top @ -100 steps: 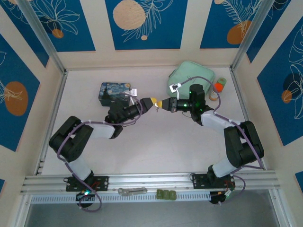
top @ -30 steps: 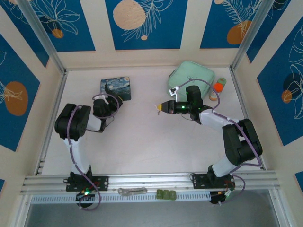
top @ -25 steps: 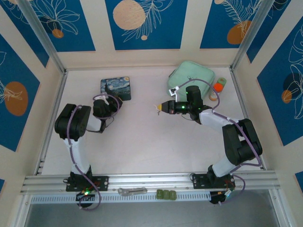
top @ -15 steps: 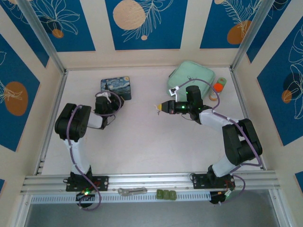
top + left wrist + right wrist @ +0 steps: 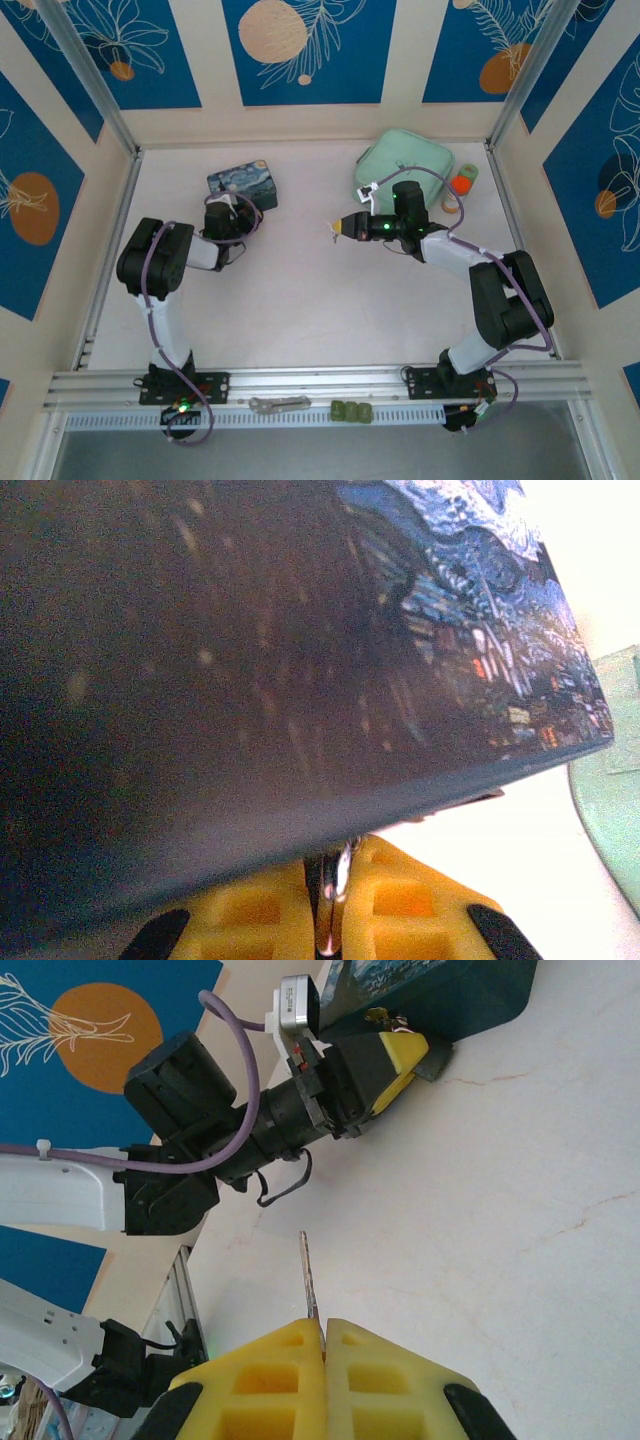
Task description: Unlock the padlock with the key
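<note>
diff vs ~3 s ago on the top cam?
Left claw, padlock in its grip, pulled back from its mid-table meeting with the right claw, over to the tin, which has just tipped and shifted a little. Right claw hardly moved, still clamped on the key. Green pouch unchanged.

Pale metal key (image 5: 306, 1275), glossy painted tin (image 5: 300, 660)

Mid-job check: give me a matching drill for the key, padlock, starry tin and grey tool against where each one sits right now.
Column one:
1. key
2. padlock
3. starry tin
4. grey tool

Column two:
A. on the front rail, between the arm bases
B. pinched in the right gripper, sticking out past its tips
C. back left of the table, just beyond the left gripper
D. thin silvery shackle between the left gripper's yellow fingers

Pairs: 1-B, 2-D, 3-C, 4-A.
</note>
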You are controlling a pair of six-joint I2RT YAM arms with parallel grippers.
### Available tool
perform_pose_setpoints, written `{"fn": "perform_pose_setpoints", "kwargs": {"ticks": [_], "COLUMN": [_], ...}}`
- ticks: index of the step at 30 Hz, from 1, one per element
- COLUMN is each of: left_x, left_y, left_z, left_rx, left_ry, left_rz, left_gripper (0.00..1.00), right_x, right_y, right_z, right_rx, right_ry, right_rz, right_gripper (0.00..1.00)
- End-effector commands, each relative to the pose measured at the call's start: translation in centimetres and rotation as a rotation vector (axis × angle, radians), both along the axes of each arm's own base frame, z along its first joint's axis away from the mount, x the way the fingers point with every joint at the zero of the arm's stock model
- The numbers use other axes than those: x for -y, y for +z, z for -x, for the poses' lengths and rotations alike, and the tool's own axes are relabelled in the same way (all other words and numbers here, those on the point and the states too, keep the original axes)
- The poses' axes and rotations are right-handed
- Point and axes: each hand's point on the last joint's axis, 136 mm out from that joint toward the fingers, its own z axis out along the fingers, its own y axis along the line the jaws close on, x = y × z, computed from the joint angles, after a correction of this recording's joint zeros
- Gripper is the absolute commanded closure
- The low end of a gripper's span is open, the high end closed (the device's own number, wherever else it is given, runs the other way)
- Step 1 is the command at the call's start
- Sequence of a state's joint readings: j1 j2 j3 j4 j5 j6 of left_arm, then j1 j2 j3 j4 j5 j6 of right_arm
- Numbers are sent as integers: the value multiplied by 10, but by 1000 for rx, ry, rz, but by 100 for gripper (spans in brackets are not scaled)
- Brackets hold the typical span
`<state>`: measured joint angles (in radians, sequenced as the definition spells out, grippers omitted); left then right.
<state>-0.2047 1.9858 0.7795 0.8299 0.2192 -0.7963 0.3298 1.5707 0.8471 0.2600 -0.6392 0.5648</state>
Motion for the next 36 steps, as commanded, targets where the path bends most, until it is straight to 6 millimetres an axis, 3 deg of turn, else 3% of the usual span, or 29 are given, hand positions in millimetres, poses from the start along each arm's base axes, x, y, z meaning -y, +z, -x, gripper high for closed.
{"fn": "perform_pose_setpoints", "kwargs": {"ticks": [1, 6, 12, 17, 23, 29, 36], "left_x": [28, 57, 82, 93, 100, 107, 112], "left_y": [-10, 19, 33, 44, 53, 52, 52], "left_z": [31, 42, 51, 51, 55, 62, 68], "left_rx": [-121, -101, -89, -77, -79, -95, -110], "left_ry": [-99, -157, -166, -164, -181, -210, -228], "left_rz": [87, 226, 424, 556, 585, 585, 584], "left_gripper": [100, 100, 100, 100, 100, 100, 100], "right_x": [-5, -12, -30, -47, -56, -60, -52], "right_y": [-3, -12, -29, -50, -68, -74, -76], "right_z": [-3, -6, -5, -5, -16, -30, -48], "right_rx": [-24, -87, -155, -210, -260, -251, -232], "right_ry": [24, 42, 70, 84, 81, 96, 77], "right_rz": [-7, -23, -35, -40, -74, -86, -103], "right_gripper": [100, 100, 100, 100, 100, 100, 100]}}
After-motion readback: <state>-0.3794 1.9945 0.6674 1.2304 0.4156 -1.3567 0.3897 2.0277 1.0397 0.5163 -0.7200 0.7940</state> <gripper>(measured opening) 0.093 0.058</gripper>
